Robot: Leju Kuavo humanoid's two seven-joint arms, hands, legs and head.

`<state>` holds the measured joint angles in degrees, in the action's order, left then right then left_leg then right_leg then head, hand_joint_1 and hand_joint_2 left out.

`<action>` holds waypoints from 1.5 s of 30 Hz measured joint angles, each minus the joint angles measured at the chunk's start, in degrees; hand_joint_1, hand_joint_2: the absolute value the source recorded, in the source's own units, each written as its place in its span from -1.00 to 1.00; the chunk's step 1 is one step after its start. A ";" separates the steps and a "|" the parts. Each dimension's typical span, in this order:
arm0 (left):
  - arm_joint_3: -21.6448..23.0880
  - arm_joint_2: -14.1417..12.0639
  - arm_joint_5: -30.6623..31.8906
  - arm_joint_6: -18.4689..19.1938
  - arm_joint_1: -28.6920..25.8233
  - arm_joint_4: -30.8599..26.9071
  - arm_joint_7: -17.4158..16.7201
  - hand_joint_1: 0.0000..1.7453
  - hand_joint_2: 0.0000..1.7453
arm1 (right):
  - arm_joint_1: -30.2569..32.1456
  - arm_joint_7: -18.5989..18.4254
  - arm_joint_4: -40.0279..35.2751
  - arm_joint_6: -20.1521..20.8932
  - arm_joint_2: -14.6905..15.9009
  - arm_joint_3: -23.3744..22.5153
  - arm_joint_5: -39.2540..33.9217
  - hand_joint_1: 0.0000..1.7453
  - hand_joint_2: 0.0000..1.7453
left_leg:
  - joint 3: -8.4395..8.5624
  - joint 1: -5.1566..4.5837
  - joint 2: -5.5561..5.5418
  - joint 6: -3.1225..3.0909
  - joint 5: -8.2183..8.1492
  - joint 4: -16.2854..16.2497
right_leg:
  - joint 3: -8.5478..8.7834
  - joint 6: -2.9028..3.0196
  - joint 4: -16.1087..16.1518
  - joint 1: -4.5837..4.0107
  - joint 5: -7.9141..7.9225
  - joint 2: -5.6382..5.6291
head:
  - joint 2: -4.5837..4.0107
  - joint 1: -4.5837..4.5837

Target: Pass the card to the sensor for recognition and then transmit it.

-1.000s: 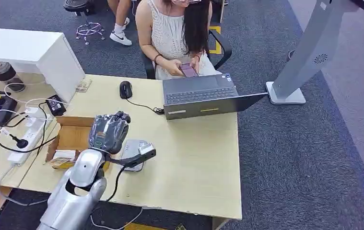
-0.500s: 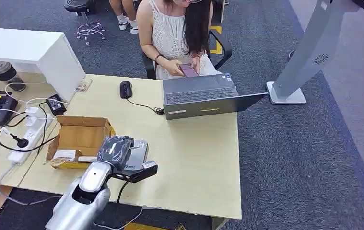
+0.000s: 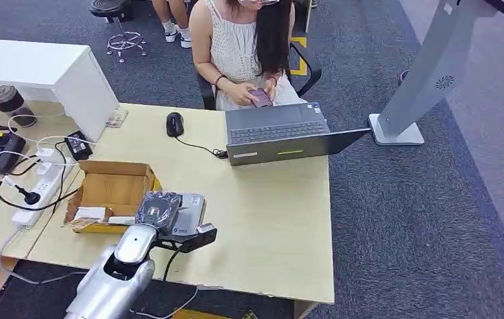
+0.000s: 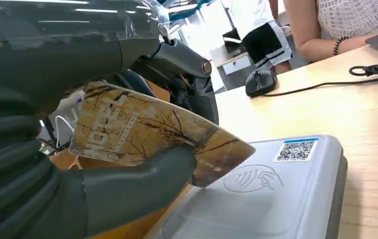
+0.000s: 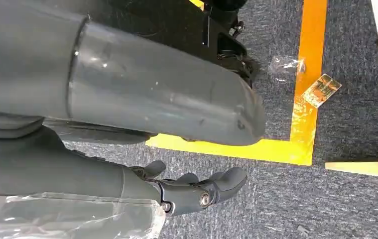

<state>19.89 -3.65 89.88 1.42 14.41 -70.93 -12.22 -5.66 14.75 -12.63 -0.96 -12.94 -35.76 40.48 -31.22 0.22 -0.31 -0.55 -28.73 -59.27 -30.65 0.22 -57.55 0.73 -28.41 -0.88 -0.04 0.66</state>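
The left hand has been lowered over the card reader; the card is gripped just above it. The right hand is held open.

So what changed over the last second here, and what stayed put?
The left hand pulled back from above the cardboard box and came down over the grey card reader, holding the card just above its face. The laptop, mouse and box stayed put; the right hand hangs open.
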 joint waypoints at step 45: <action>0.20 -11.89 0.13 -14.25 19.01 1.38 -3.30 1.00 1.00 | 0.06 0.31 0.52 0.31 -0.04 0.09 2.71 -1.00 -1.00 | -1.02 0.20 0.03 0.28 0.87 0.01 | -1.07 0.16 -0.03 -0.17 0.88 -0.03 | 0.00 -0.02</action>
<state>20.09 -15.54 90.01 -12.83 33.42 -69.55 -15.52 -5.60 15.06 -12.11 -0.66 -12.98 -35.67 43.19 -32.24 0.42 -0.28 -0.27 -27.86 -59.27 -31.72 0.38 -57.58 0.56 -27.53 -0.91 -0.04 0.63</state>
